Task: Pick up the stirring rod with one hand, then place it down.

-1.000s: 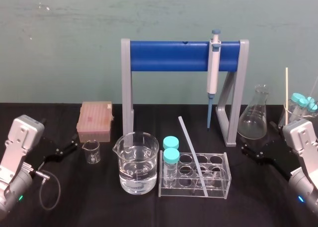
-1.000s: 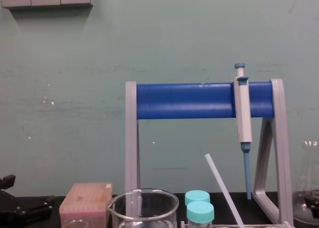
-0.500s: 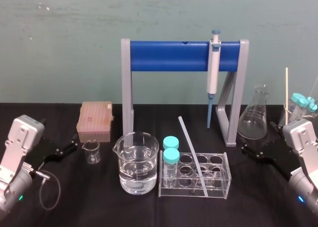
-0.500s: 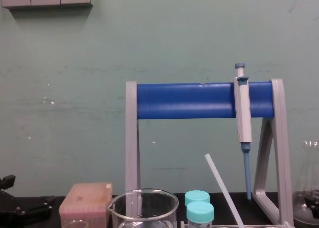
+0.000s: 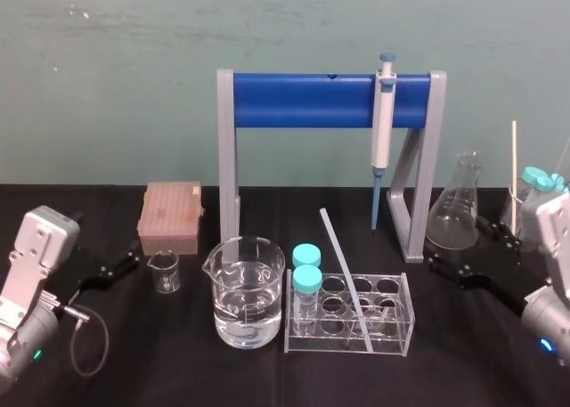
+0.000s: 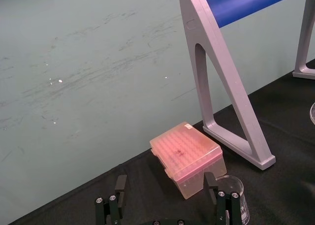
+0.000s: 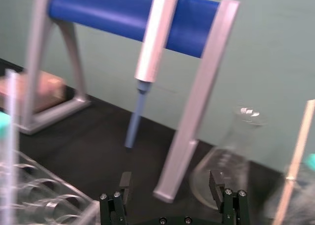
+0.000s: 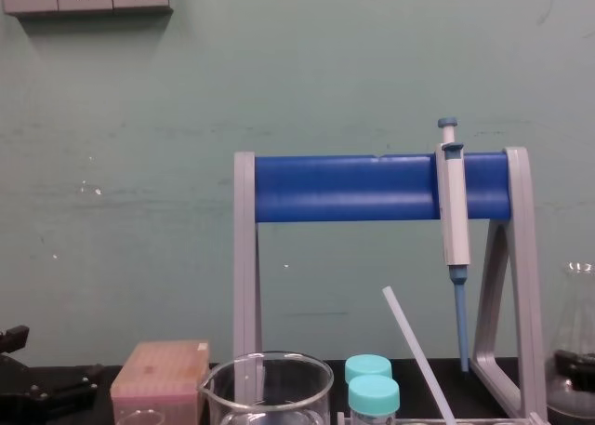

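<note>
While the stirring rod (image 5: 346, 278) leans slantwise in the tube rack (image 5: 403, 329), my right pincer (image 7: 170, 179) is right of that rack and slightly behind it, fingers apart and empty. My left pincer (image 6: 165, 180) is well left of it, likewise apart.

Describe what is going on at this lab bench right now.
No grasp yet. The stirring rod leans slanted in the clear tube rack, untouched. The right gripper is open beside the flask, right of the rack; the left gripper sits open on the far left, near the pink tip box.
</note>
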